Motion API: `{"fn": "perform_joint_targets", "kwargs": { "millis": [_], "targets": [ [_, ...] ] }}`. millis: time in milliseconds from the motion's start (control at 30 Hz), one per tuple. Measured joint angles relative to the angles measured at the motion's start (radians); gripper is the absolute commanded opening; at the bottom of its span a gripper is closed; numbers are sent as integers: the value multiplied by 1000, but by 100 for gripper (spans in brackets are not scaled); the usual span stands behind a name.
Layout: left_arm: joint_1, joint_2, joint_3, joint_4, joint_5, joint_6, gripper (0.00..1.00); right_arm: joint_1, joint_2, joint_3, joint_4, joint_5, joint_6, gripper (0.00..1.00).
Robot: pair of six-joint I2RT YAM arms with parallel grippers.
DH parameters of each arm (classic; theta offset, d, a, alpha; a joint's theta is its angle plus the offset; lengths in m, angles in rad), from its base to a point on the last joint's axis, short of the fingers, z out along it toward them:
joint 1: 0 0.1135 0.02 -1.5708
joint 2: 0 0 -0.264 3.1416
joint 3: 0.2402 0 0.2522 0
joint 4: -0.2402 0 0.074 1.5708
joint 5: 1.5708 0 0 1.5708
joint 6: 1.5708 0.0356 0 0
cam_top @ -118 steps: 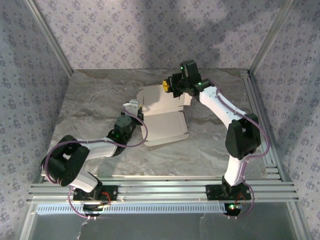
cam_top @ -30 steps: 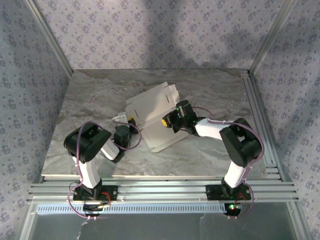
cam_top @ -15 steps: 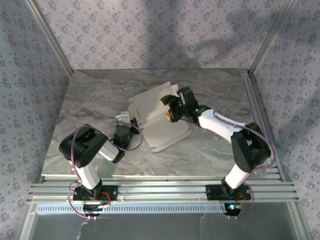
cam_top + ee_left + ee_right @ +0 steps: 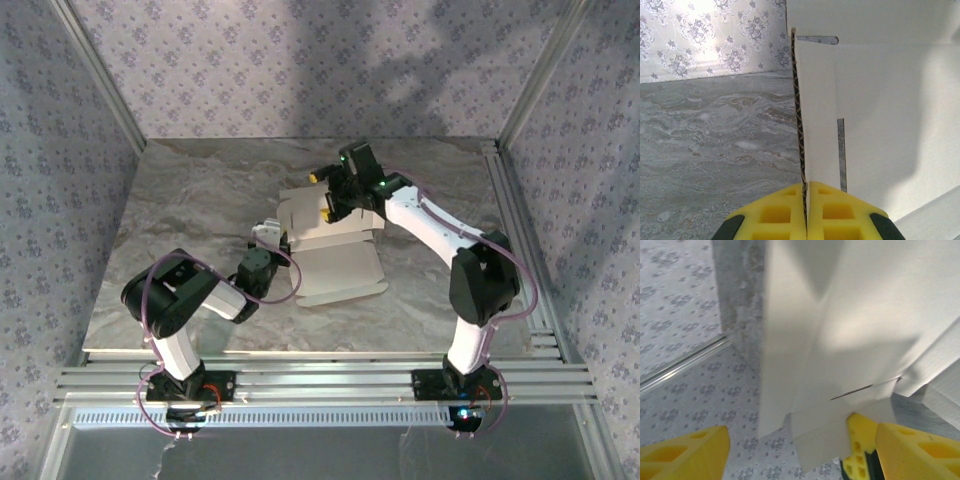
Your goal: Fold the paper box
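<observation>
Thin white corrugated card box (image 4: 335, 262), flaps spread, on the marbled grey bench (image 4: 180, 200); left jaws pinch its wavy edge, right jaws gape around a flap.

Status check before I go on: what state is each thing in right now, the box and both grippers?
paper box: not folded up yet; open sheet, white face up, near panel flat on the table, far panels bent up.
left gripper: shut, pinching the card's left edge between its fingers.
right gripper: open at the far side of the card, a flap standing between its spread fingers, not clamped.
</observation>
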Motion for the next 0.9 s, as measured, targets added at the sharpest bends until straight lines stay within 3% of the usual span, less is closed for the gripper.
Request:
{"fn": "perform_joint_targets", "kwargs": {
  "millis": [367, 467, 600, 900],
  "targets": [
    [-2, 0, 0, 0, -8, 14, 0, -70, 36, -7, 69, -37, 42, 72],
    [-3, 0, 0, 0, -9, 14, 0, -80, 71, 6, 77, -40, 50, 60],
    [-3, 0, 0, 0, -11, 14, 0, -81, 97, 22, 80, -41, 58, 54],
    [-3, 0, 0, -8, -16, 14, 0, -81, 110, 42, 87, -42, 60, 23]
  ]
}}
